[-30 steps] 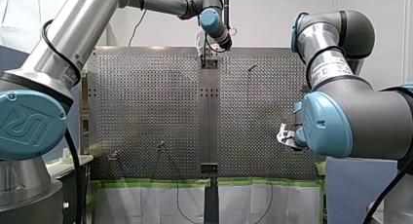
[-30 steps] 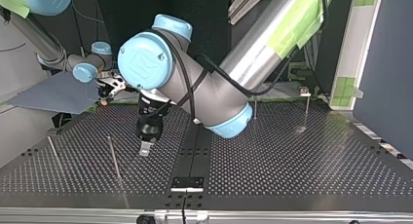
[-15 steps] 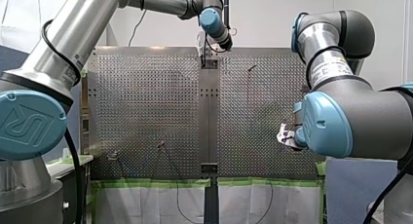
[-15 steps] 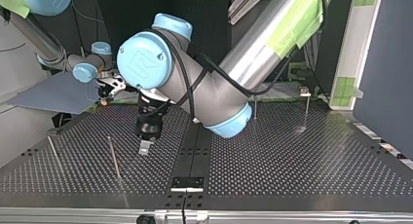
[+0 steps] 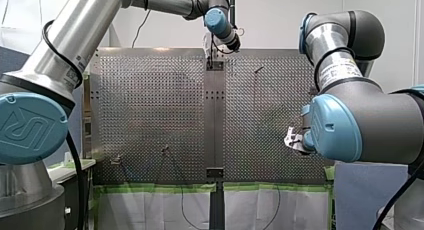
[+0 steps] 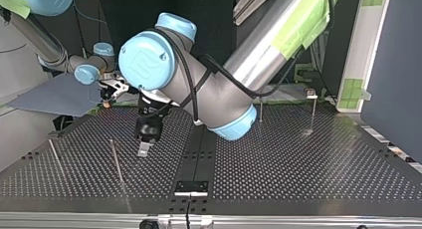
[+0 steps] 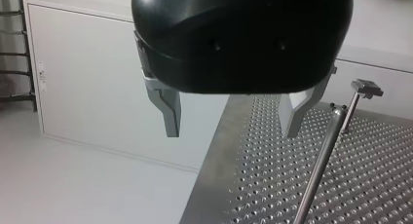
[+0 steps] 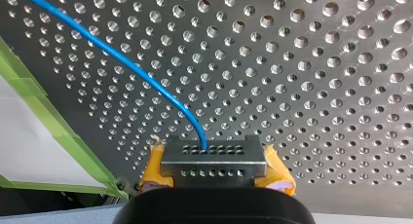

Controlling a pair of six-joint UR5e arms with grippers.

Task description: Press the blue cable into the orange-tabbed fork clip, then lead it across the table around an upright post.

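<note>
Presently, the thin blue cable (image 8: 131,70) is held at its end by my yellow-padded right gripper (image 8: 214,158), whose pads are closed upon it. Its long axis is laid ahead of that gripper, aslant over the perforated metal table (image 8: 316,63) toward the strip of green tape (image 8: 48,107) at the edge. My black, metal-fingered left gripper (image 7: 233,129) is spread wide with nothing between its fingers. It is kept well apart from the cable, just beside a slim metal upright post (image 7: 319,165). The orange-tabbed fork clip cannot be made out in any view, so the pressing is judged not yet done. The right arm is judged the nearer for it.
</note>
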